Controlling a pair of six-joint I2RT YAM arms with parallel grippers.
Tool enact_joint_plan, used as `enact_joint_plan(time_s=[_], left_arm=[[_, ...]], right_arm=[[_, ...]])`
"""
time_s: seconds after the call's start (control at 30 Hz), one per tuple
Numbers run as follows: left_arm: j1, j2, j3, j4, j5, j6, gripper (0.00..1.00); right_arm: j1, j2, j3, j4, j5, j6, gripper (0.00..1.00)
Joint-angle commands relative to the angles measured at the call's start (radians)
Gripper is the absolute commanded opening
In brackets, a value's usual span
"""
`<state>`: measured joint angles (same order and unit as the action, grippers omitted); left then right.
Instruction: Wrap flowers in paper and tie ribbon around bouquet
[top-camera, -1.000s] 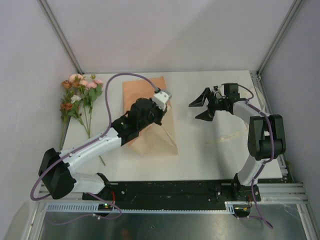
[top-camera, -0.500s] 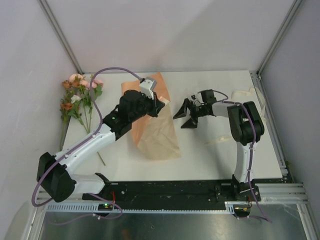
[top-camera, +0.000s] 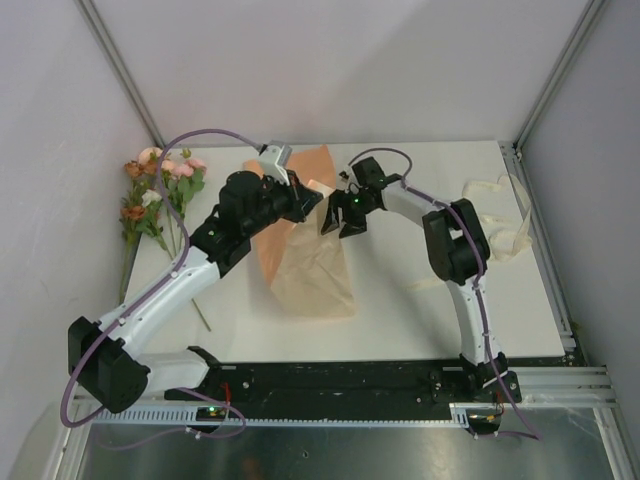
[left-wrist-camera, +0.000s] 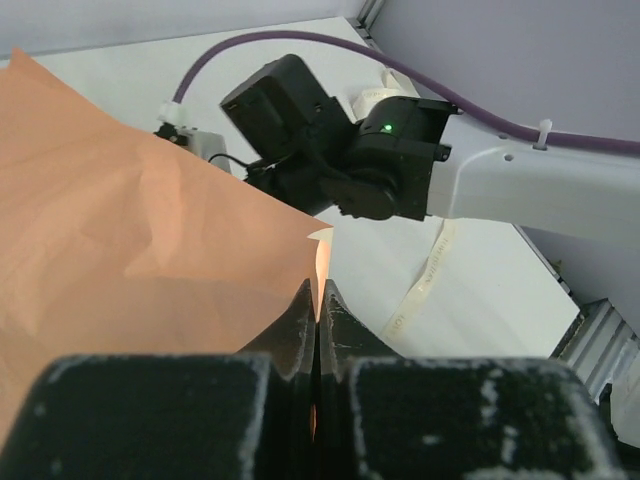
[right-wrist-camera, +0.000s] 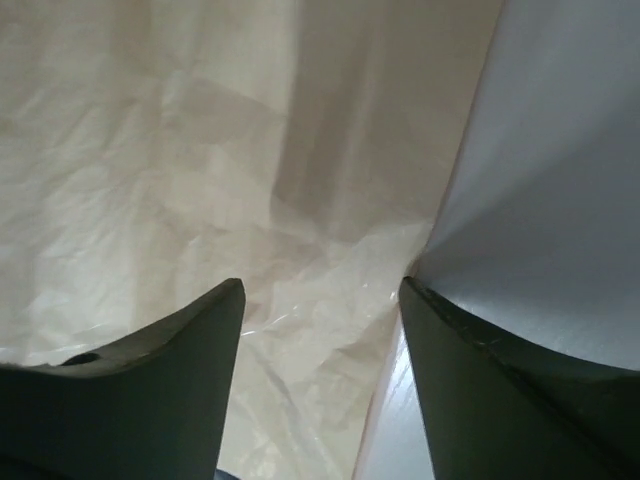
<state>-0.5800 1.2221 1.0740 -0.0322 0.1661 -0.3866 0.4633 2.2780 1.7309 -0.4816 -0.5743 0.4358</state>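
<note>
Left gripper (left-wrist-camera: 318, 295): clamped on a raised corner of the paper (top-camera: 315, 270), holding that edge off the desk (top-camera: 420, 320).
Right gripper (right-wrist-camera: 320, 290): jaws apart, just beside the left gripper and facing it; paper fills the gap between its fingers, not pinched.
Paper: top end lifted at the left gripper, the rest lying flat below it.
Ribbon (left-wrist-camera: 425, 280): loose on the desk, well right of the right gripper.
Flowers (top-camera: 160, 190): lying well left of the left gripper, apart from the paper.
Progress: early; nothing wrapped, nothing tied.
</note>
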Motion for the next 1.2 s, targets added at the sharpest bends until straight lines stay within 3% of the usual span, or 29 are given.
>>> enact_joint_plan(time_s=[0.0,0.2,0.4,0.67,0.9,1.17], left_arm=[[0.01,-0.009,0.036,0.026,0.016,-0.038,0.0],[0.045,-0.035,0.026,0.014,-0.022,-0.071,0.0],[0.211,-0.138,-0.038,-0.089,-0.079,-0.157,0.0],[0.372,-0.341,-0.204,-0.338,-0.083,-0.123,0.0],[0.427,-0.458,-0.343,-0.58,-0.255,-0.15,0.04],[0.567,-0.338,-0.424,-0.696,-0.287,-0.274,0.01]], right_arm=[[0.062,0.098,0.102,-0.252,0.272,-0.179,0.65],[0.146,0.139,0.167,-0.389,0.491,-0.464,0.42],[0.143,0.148,0.149,-0.491,0.638,-0.684,0.33],[0.13,0.131,0.038,-0.507,0.822,-0.841,0.22],[0.115,0.098,-0.023,-0.58,0.738,-0.801,0.19],[0.102,0.017,-0.133,-0.585,0.582,-0.745,0.19]])
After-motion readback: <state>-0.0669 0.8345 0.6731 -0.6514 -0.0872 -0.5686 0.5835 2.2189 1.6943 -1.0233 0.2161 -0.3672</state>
